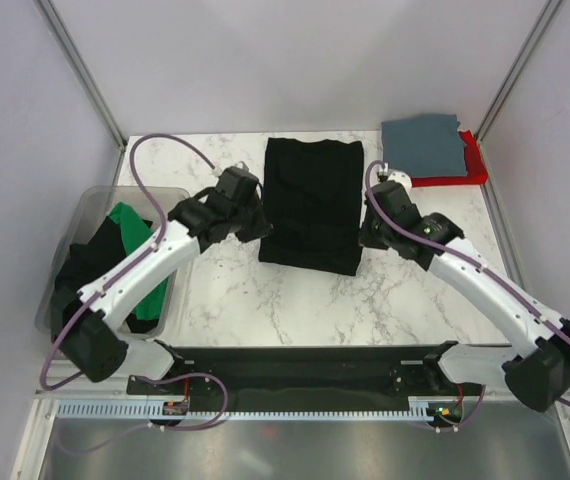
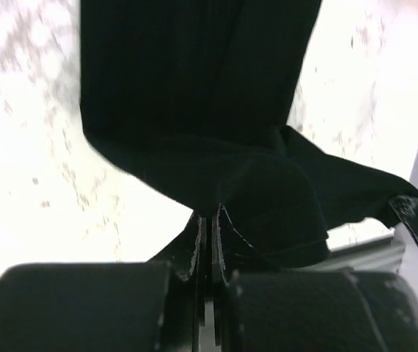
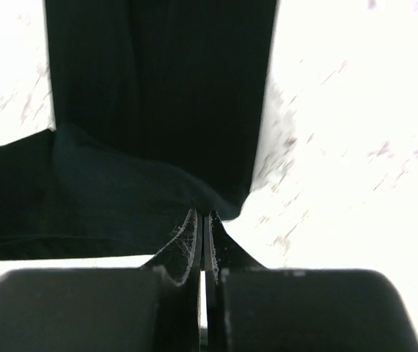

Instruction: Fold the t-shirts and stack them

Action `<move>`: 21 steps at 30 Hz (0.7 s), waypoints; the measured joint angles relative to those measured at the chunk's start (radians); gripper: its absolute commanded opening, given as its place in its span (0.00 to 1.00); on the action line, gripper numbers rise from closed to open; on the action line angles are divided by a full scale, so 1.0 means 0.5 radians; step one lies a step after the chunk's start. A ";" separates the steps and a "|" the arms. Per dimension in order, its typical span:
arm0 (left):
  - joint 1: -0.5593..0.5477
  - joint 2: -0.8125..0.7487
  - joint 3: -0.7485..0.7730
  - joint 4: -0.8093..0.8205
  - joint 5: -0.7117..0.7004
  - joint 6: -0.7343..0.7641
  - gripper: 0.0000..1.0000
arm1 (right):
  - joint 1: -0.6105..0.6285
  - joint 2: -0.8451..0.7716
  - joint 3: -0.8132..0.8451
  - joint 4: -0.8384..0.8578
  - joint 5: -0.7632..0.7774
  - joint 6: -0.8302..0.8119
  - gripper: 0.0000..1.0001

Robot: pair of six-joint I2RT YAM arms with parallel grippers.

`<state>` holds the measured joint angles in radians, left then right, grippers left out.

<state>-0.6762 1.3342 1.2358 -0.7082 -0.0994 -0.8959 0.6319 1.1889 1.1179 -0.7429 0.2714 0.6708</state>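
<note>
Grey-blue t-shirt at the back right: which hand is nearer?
Right. The right hand is at the black t-shirt's right edge, near the grey-blue t-shirt; the left hand is across at the black one's left edge.

Right gripper (image 3: 204,220), jaws together on black t-shirt (image 3: 158,95) edge; marble table (image 3: 356,147) beneath

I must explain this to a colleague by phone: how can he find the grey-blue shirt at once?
Look at the marble table, then its far right corner. There a folded grey-blue shirt lies on a red shirt. It is the only grey-blue cloth, smaller than the black shirt spread mid-table.
</note>
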 measured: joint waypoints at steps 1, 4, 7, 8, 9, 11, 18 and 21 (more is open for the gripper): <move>0.056 0.081 0.066 0.003 0.022 0.043 0.02 | -0.070 0.073 0.053 0.008 -0.010 -0.052 0.00; 0.179 0.289 0.218 0.001 0.116 0.141 0.02 | -0.226 0.231 0.172 0.042 -0.025 -0.155 0.00; 0.274 0.483 0.344 -0.002 0.208 0.220 0.02 | -0.324 0.373 0.282 0.084 -0.063 -0.233 0.00; 0.298 0.546 0.388 -0.006 0.229 0.242 0.02 | -0.343 0.415 0.315 0.098 -0.076 -0.253 0.00; 0.320 0.608 0.430 -0.003 0.256 0.266 0.02 | -0.355 0.454 0.342 0.111 -0.086 -0.272 0.00; 0.356 0.713 0.498 -0.005 0.282 0.304 0.02 | -0.375 0.533 0.382 0.143 -0.114 -0.307 0.00; 0.460 1.070 0.751 -0.015 0.379 0.417 0.02 | -0.455 0.807 0.441 0.246 -0.194 -0.371 0.00; 0.491 1.202 0.848 -0.017 0.417 0.444 0.02 | -0.489 0.928 0.481 0.283 -0.215 -0.390 0.00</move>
<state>-0.4309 1.9350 1.6600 -0.7166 0.1093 -0.6739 0.3874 1.6527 1.3582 -0.6014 0.1638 0.4759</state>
